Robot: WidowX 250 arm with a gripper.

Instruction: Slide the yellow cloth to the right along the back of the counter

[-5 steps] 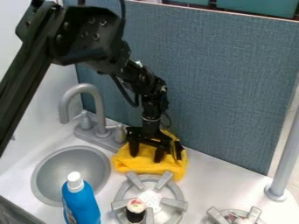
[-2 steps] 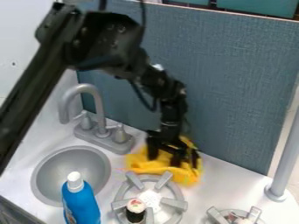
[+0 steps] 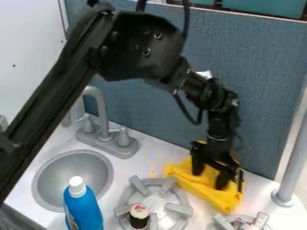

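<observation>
Claw [image 3: 210, 179] points down (fingers apart) on yellow cloth [image 3: 204, 188].

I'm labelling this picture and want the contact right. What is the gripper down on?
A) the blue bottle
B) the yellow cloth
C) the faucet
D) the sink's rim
B: the gripper is down on the yellow cloth, with its fingers apart, and the faucet stands well clear of it.

One sink [image 3: 79, 179], one faucet [image 3: 100, 105], two handles [image 3: 123, 139], two burners [image 3: 138, 184], one bottle [image 3: 83, 209], one cloth [image 3: 203, 185], one white-topped object [image 3: 139, 216], one pole [image 3: 291, 166].
</observation>
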